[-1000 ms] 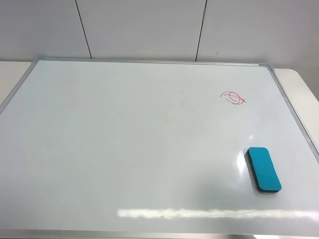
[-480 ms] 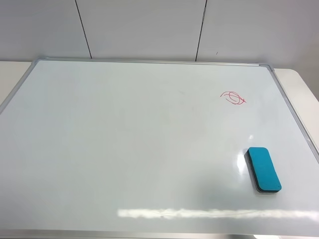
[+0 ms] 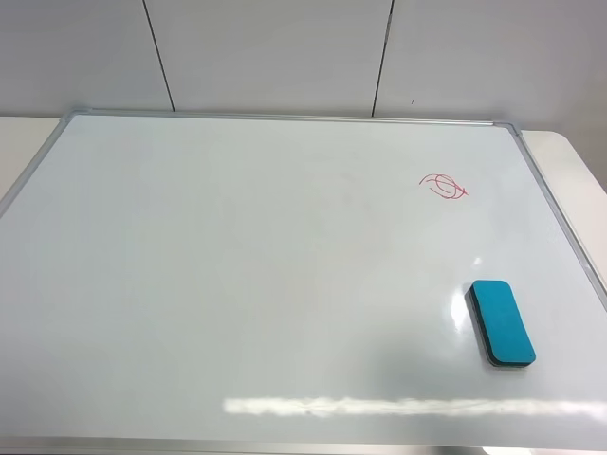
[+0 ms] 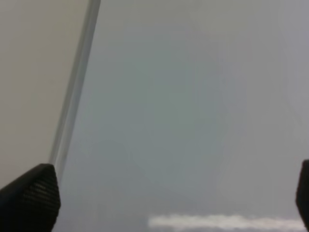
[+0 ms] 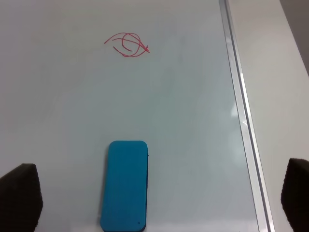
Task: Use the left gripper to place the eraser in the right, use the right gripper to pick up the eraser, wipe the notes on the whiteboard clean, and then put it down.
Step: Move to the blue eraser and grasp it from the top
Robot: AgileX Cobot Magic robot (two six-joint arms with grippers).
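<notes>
The teal eraser [image 3: 501, 322] lies flat on the whiteboard [image 3: 237, 265] at its near right. The red notes [image 3: 443, 186] sit farther back on the board's right side. Neither arm shows in the exterior high view. In the right wrist view the eraser [image 5: 124, 186] lies between and ahead of my right gripper [image 5: 161, 203], whose black fingertips [image 5: 19, 195] stand wide apart at the picture's two sides; the notes [image 5: 127, 44] are beyond it. In the left wrist view my left gripper [image 4: 164, 203] is open and empty over bare board near the silver frame [image 4: 75, 92].
The board's silver frame [image 3: 560, 218] runs close to the eraser on the right, with cream table [image 3: 583, 171] beyond it. A grey panelled wall [image 3: 285, 52] stands behind the board. A bright light reflection [image 3: 408, 406] lies along the board's near edge.
</notes>
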